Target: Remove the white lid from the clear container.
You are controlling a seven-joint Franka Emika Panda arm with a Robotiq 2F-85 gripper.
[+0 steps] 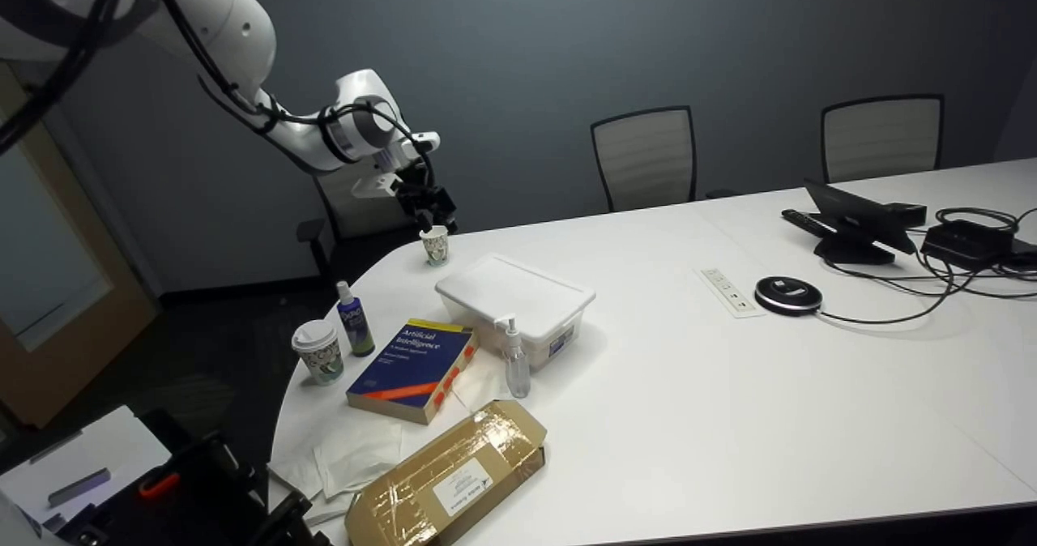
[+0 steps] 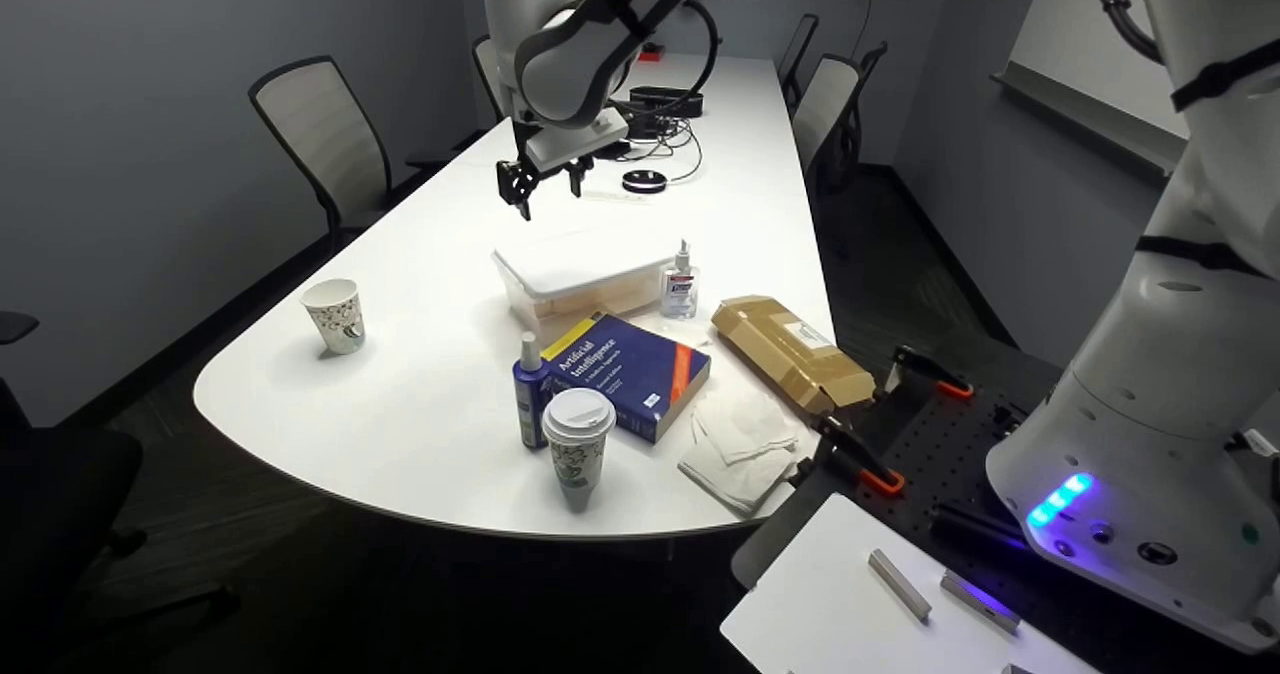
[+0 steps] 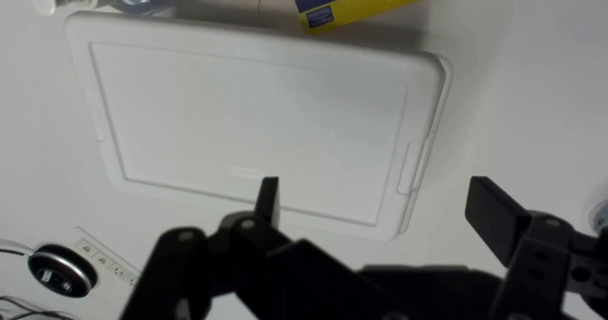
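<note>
The white lid [image 1: 514,291] lies flat on top of the clear container [image 1: 463,313], also in an exterior view [image 2: 590,254]. Tan contents show through the container's wall [image 2: 600,299]. In the wrist view the lid [image 3: 251,120] fills the middle, and only a thin edge of the container [image 3: 409,215] shows along its right side. My gripper [image 3: 375,187] is open and empty, with one finger over the lid's lower part and the other past its right edge. In both exterior views the gripper [image 1: 437,223] [image 2: 550,204] is above the table, apart from the lid.
A pump bottle [image 1: 517,364] and a blue book [image 1: 415,368] stand against the container's near side. A paper cup [image 2: 337,319] stands beyond one end. A spray bottle [image 2: 532,394], a lidded cup [image 2: 578,444], napkins [image 2: 740,444] and a cardboard box [image 2: 790,349] are nearby.
</note>
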